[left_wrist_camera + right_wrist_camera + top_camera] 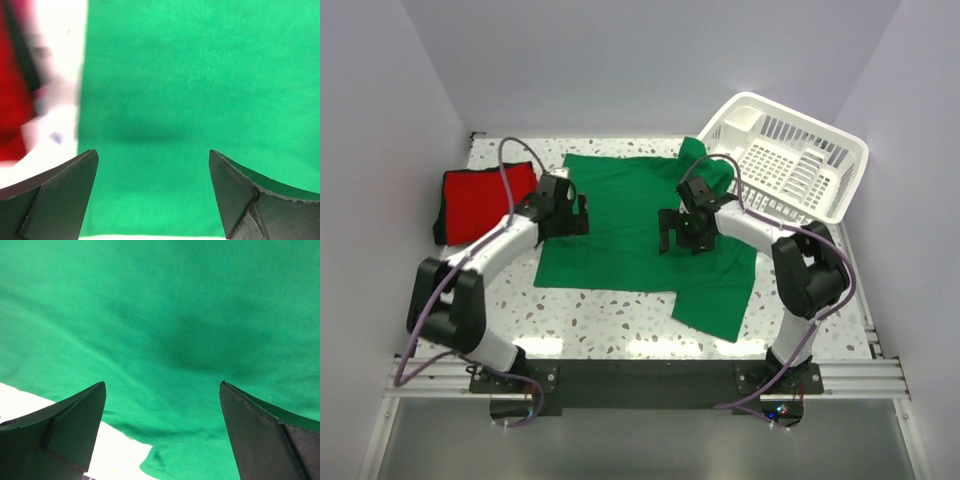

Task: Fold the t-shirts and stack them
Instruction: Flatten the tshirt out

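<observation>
1. The table (610, 320) has a bare strip at 6 o'clock, between the shirt and the arm bases. That is the best open room for moving. Walls close in at 9 and 3 o'clock.
2. The green shirt (620, 235) lies spread flat over the table's centre. One sleeve trails to 5 o'clock and the other reaches 1 o'clock, up against the basket. I judge it light, limp, grippy and not fragile. It will probably sag and drag from a single pinch, so both grippers should take it at an edge or corner.
3. The basket (800, 135) sits at 2 o'clock, stiff and crowding the far sleeve. Folding away from it looks safer.
4. The red shirt (485, 200) sits at 9 o'clock in a compact block, seemingly folded. It is near the green shirt's edge and likely the base of the stack.
5. The left gripper (152, 155) is spread and empty, over the green shirt's 9 o'clock edge.
6. The right gripper (162, 385) is spread and empty, over the cloth right of centre. A green edge shows below it.
</observation>
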`<state>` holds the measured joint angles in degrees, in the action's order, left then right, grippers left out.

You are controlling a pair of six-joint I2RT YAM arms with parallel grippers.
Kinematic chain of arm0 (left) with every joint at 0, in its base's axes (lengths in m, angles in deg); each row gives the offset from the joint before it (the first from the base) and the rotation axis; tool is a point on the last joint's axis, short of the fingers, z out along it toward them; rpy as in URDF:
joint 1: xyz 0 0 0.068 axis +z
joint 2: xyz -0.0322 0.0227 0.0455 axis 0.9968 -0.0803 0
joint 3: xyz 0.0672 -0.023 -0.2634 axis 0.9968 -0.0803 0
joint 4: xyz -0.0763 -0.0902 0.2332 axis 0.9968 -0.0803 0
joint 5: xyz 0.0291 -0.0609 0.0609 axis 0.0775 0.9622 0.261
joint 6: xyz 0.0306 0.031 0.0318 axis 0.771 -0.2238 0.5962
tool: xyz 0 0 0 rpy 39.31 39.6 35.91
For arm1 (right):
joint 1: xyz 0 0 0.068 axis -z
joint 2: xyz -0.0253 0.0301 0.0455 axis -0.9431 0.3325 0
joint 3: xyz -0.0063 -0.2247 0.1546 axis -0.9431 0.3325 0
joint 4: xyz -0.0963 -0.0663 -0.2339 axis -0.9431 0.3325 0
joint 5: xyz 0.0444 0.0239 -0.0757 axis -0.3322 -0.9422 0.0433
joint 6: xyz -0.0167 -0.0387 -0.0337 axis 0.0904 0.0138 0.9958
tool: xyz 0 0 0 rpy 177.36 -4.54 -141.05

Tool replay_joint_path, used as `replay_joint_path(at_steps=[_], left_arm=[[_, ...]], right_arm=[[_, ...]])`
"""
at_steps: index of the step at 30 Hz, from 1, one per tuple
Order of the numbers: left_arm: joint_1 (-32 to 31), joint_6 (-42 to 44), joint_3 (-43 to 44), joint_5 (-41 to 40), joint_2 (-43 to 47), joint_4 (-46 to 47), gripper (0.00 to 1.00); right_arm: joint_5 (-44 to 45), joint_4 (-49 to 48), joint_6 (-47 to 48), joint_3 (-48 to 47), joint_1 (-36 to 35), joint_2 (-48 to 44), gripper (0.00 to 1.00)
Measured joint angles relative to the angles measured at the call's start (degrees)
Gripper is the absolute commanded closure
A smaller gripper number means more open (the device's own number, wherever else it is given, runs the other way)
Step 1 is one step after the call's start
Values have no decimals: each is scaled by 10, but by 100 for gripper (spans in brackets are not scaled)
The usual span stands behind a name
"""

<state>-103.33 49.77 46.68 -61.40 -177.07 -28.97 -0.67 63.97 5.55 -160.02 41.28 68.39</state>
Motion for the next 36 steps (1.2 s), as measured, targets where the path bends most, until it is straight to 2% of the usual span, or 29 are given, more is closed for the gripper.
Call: replay_joint_path(at_steps=[4,8,12,14,22,31,35,36], left_arm=[[2,-34,-66,-43,133,-15,14],[11,-82,-163,-71,200,-33,28],[40,-120,-242,-75,218,-70,40],[51,-129,-258,-75,226,-80,41],[86,-142,-274,-64,229,-53,51],[94,-141,-285,-46,204,-11,64],[99,-139,-287,-45,199,8,77],[100,-137,-287,-45,197,13,83]], right_arm=[[3,22,-9,-31,0,-20,1],[12,40,-16,-58,0,-42,1],[17,58,-21,-67,0,-63,1],[19,65,-23,-67,0,-71,1],[29,82,-28,-50,0,-90,1],[37,93,-29,-16,0,-106,1],[44,104,-29,0,0,-119,1],[47,109,-29,3,0,-123,1]])
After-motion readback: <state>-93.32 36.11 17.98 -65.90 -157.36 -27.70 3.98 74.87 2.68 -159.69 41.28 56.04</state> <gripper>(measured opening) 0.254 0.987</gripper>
